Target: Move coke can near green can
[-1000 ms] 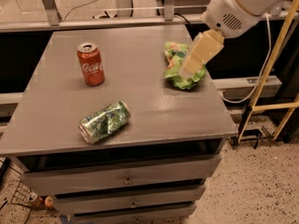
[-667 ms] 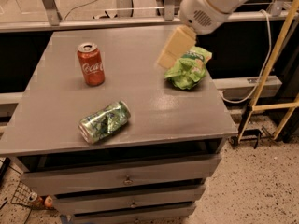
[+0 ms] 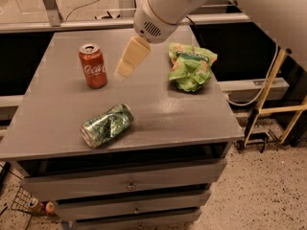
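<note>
The red coke can stands upright on the grey table, at the back left. The green can, dented and mottled, lies on its side near the front left edge. My gripper hangs above the table just right of the coke can, its cream fingers pointing down and left, apart from the can. It holds nothing that I can see.
A bright green snack bag lies at the back right of the table. Drawers sit below the top. A yellow frame stands on the floor at the right. A metal rail runs behind the table.
My gripper has swung left across the table, from over the snack bag to just right of the coke can. The cans and the bag have not moved.
</note>
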